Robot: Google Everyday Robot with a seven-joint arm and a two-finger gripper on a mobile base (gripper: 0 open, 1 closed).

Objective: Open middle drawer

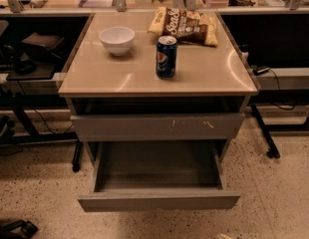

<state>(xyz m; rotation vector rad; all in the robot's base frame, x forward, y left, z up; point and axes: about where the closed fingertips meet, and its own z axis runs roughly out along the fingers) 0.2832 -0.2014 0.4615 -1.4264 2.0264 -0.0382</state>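
Observation:
The middle drawer [159,201] is the wide grey drawer with a plain, handleless front. It stands pulled far out of the cabinet toward the camera, and its empty inside [157,166] shows. Above it is the taller grey front with pale scratch flecks [157,127], which is nearly flush with the cabinet. A dark gap runs between that front and the beige top. The gripper is out of view, and no arm shows.
On the beige cabinet top [214,78] stand a white bowl [117,39], a blue Pepsi can [166,57] and a chip bag [184,25]. Dark desks with black legs [264,133] and cables flank the cabinet. A dark wheeled base [15,229] sits at the bottom left on the speckled floor.

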